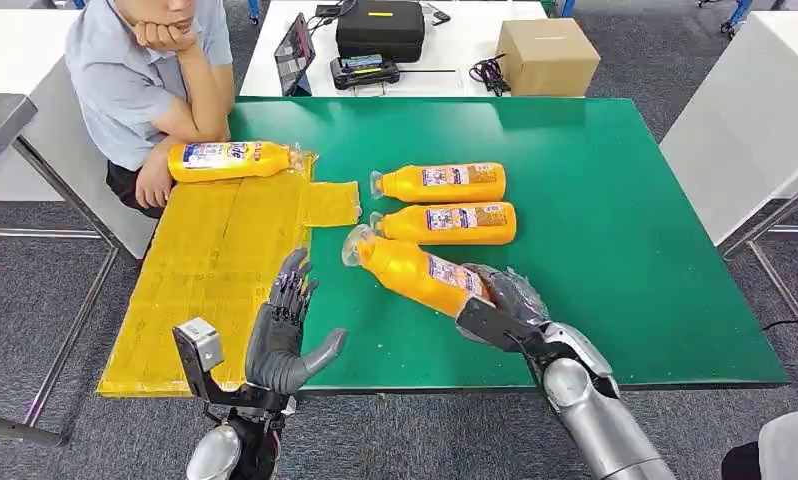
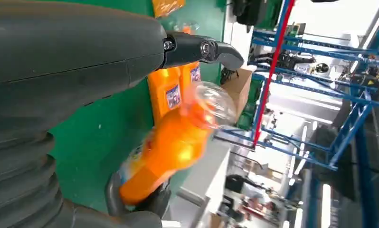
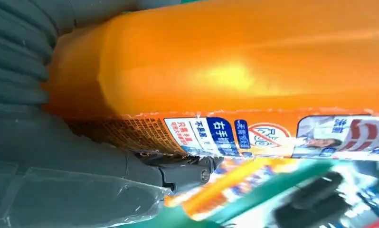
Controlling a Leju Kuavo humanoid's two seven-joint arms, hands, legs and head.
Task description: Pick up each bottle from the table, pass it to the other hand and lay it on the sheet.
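Observation:
My right hand (image 1: 505,300) grips an orange bottle (image 1: 415,270) by its base, holding it above the green table (image 1: 615,230) with its clear cap pointing toward my left. The same bottle (image 3: 235,71) shows close up in the right wrist view, and the left wrist view catches it (image 2: 173,152) blurred. My left hand (image 1: 285,335) stands open, fingers up, just left of the bottle, over the edge of the yellow sheet (image 1: 215,270). Two more orange bottles (image 1: 440,183) (image 1: 447,223) lie side by side on the table. Another bottle (image 1: 225,160) lies at the sheet's far end.
A person (image 1: 145,80) sits at the table's far left corner, one forearm near the sheet. Behind the green table stands a white table with a cardboard box (image 1: 547,55), a black case (image 1: 380,28) and a tablet (image 1: 295,52).

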